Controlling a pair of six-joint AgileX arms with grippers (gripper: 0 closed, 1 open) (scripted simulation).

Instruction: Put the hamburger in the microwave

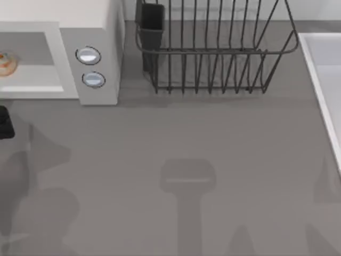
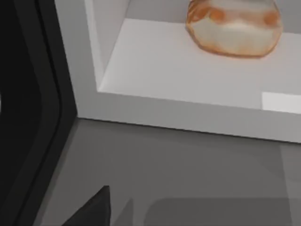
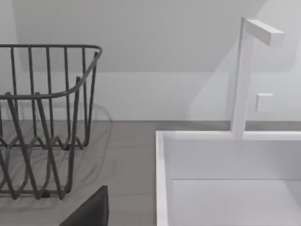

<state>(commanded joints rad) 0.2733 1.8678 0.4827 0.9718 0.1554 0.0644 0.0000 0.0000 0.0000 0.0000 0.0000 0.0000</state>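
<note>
The microwave (image 1: 58,58) stands at about ten o'clock on the table (image 1: 176,160) in the top view, its door evidently open, since the pale floor of the cavity lies bare to the camera from above and, in the left wrist view, runs back from a white front sill (image 2: 188,110). To its right, at about one o'clock, stands the dark wire rack (image 1: 213,53), and at three o'clock the rim of a white sink (image 1: 319,80) runs along the edge; the right wrist view looks across that basin to its faucet (image 3: 244,75), which places the right arm well away on that side, apparently parked. The hamburger (image 1: 6,63) already rests inside the cavity, at about nine o'clock of the two round buttons (image 1: 88,55), and the left wrist view shows it sitting on the cavity floor (image 2: 233,28), back from the sill and apart from anything dark. The left gripper (image 1: 4,121) shows as a dark block at the table's nine o'clock edge, so the bun lies at roughly twelve o'clock from it, beyond the sill, and the left arm is clearly the nearer. Whether its fingers are spread or closed I cannot tell; nothing appears held. I judge the placing done, and any coming move, such as closing the door, falls to the left arm.
</note>
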